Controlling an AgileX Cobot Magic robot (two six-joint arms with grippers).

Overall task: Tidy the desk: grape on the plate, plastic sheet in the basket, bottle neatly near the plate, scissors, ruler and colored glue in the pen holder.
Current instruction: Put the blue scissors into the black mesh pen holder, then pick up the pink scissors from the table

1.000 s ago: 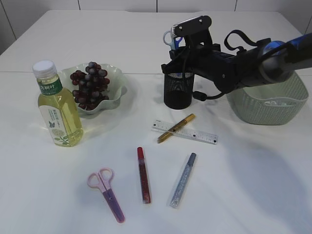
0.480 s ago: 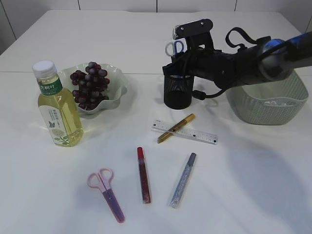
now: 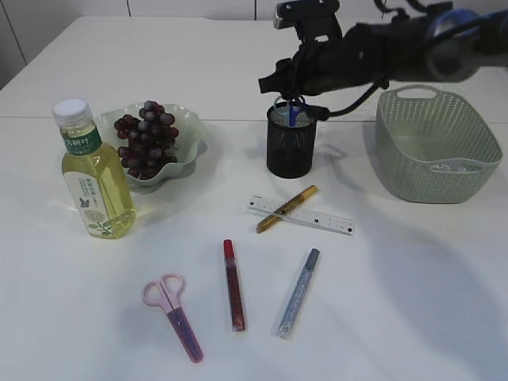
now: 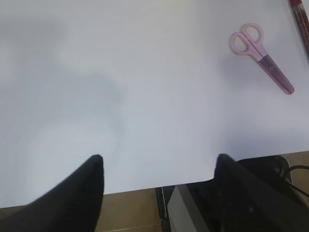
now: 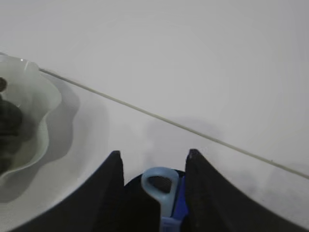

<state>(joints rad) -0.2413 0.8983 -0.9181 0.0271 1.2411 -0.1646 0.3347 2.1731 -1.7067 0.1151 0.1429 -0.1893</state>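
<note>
right gripper (image 5: 150,166) – jaws apart | blue-handled scissors (image 5: 161,189) in mesh pen holder (image 3: 290,143) | left gripper (image 4: 157,166) – spread

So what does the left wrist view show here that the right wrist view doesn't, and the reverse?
Only the left wrist view shows the pink-handled scissors lying flat, a red glue stick's end and the open left gripper. Only the right wrist view shows the blue-handled scissors standing in the black mesh pen holder between the right gripper's parted fingers, and the pale green scalloped plate. Both show the white tabletop.
</note>
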